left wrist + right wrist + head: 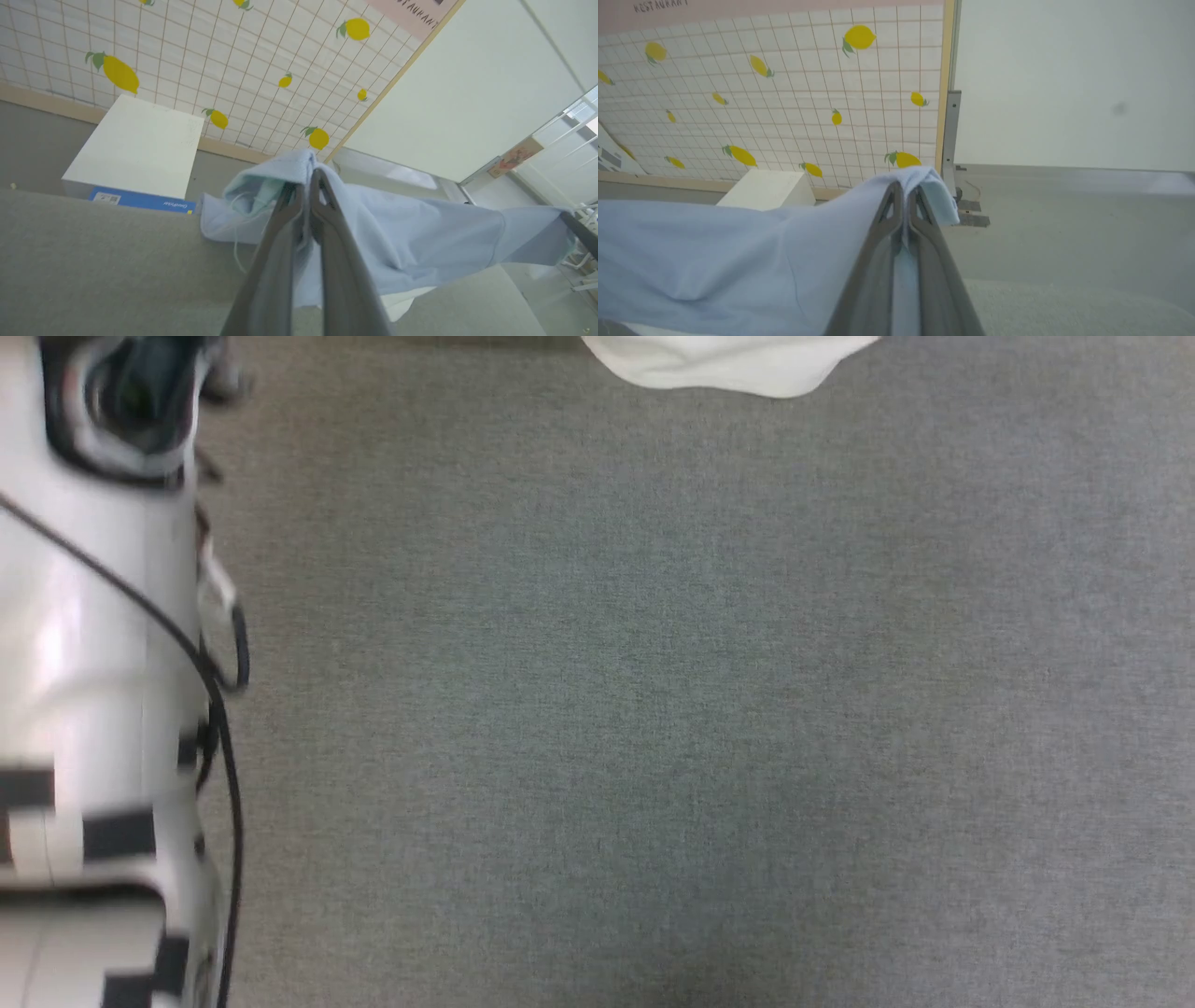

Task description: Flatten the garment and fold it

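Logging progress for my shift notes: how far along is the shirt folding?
Done: the left gripper and right gripper are each shut on an edge of the light blue T-shirt. In hand: it hangs stretched between them above the grey surface. Left: laying it flat, then every fold.

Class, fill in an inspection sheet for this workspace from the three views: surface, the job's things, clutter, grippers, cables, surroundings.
Surface: grey cloth-covered top, flat and even.
Job's things: light blue T-shirt, held up and stretched between the two grippers; white cloth, likely its lower edge, hangs at the top of the head view.
Clutter: white box with a blue label, beyond the surface's edge.
Grippers: left gripper shut on a bunched edge of the T-shirt; right gripper shut on another.
Cables: black cable along the pale left forearm.
Surroundings: lemon-print tiled wall panel; plain white wall.
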### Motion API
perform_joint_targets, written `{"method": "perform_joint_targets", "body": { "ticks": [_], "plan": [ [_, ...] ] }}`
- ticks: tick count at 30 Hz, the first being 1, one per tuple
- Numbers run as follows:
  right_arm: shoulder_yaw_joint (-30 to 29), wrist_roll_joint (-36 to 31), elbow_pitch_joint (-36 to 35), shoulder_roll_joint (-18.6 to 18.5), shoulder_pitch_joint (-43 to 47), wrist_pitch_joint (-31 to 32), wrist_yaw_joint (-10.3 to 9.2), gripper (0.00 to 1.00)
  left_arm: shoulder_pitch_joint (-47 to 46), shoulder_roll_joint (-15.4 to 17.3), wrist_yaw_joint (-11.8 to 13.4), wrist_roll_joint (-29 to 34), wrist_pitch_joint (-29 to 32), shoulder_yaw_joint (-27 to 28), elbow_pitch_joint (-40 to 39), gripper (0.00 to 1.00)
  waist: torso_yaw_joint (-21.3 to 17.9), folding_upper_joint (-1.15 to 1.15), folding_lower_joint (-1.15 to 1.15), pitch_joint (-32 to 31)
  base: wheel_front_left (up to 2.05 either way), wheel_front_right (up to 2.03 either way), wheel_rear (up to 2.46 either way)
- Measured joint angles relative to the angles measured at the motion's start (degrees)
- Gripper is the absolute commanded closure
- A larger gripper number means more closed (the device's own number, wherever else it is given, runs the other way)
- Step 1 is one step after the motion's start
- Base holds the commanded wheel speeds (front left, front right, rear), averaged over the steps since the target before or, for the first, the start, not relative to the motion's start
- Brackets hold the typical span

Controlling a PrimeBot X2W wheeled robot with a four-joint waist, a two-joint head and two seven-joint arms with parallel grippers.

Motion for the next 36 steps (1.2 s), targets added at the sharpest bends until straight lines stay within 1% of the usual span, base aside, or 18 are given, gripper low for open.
{"method": "perform_joint_targets", "body": {
  "ticks": [3, 5, 8, 9, 11, 16, 19, 21, 23, 27, 33, 36],
  "plan": [
    [-2.58, 3.33, -6.89, -1.26, 8.15, 3.31, 0.00, 1.00, 7.41, 0.20, 3.07, -1.56, 2.43, 1.38, -7.76, 1.00, 0.13, 0.00, 0.00, -1.06, 0.00, 0.00, 0.00],
    [-4.93, 4.68, -11.52, -1.31, 13.72, 5.13, 0.00, 1.00, 12.68, -0.29, 5.35, -3.08, 2.54, 3.03, -12.74, 1.00, 0.26, 0.00, 0.00, -1.69, 0.00, 0.00, 0.00],
    [-8.48, 5.58, -17.27, 0.14, 21.14, 7.35, 0.00, 1.00, 20.53, -0.89, 7.66, -3.46, 1.99, 4.39, -18.66, 1.00, 0.34, 0.00, 0.00, -2.74, 0.00, 0.00, 0.00],
    [-9.55, 5.80, -19.00, 1.04, 23.59, 7.90, -0.01, 1.00, 23.36, -0.93, 7.86, -3.27, 1.70, 4.27, -20.42, 1.00, 0.36, 0.00, 0.00, -3.13, 0.00, 0.00, 0.00],
    [-11.14, 6.19, -21.84, 3.04, 28.13, 8.69, 0.00, 1.00, 28.69, -1.13, 8.04, -2.52, 0.89, 3.68, -23.16, 1.00, 0.37, 0.00, 0.00, -3.95, 0.00, 0.00, 0.00],
    [-13.28, 6.76, -27.50, 8.12, 39.08, 10.45, -0.01, 1.00, 40.33, -3.92, 8.77, -2.75, -1.60, 3.75, -27.44, 1.00, 0.38, 0.00, 0.00, -6.65, 0.00, 0.00, 0.00],
    [-14.13, 7.17, -29.92, 10.63, 43.76, 10.81, -0.01, 1.00, 45.78, -3.65, 8.55, -2.22, -1.98, 3.11, -29.29, 1.00, 0.32, 0.00, 0.00, -8.49, 0.00, 0.00, 0.00],
    [-14.58, 7.27, -31.49, 11.85, 46.99, 10.84, -0.01, 1.00, 49.55, -2.70, 8.23, -1.45, -1.96, 2.64, -30.26, 1.00, 0.27, 0.00, 0.00, -9.86, 0.00, 0.00, 0.00],
    [-14.60, 7.28, -32.90, 12.46, 50.13, 10.95, -0.01, 1.00, 52.98, -1.65, 7.47, -0.93, -1.68, 2.34, -31.11, 1.00, 0.24, 0.00, 0.00, -11.10, 0.00, 0.00, 0.00],
    [-14.48, 7.75, -35.50, 13.24, 56.11, 11.33, -0.01, 1.00, 59.54, -0.89, 6.41, -2.08, -0.71, 2.49, -33.46, 1.00, 0.16, 0.00, 0.00, -13.48, 0.00, 0.00, 0.00],
    [-14.81, 8.73, -38.17, 14.73, 64.07, 14.04, -0.01, 1.00, 67.26, -0.52, 6.25, -3.47, -0.48, 3.61, -35.40, 1.00, -0.07, 0.00, 0.00, -16.53, 0.00, 0.00, 0.00],
    [-14.89, 9.22, -39.38, 14.89, 68.30, 16.73, -0.01, 1.00, 70.92, 0.18, 6.49, -3.47, 0.22, 3.86, -36.13, 1.00, -0.16, 0.00, 0.00, -18.08, 0.00, 0.00, 0.00]
  ]
}}
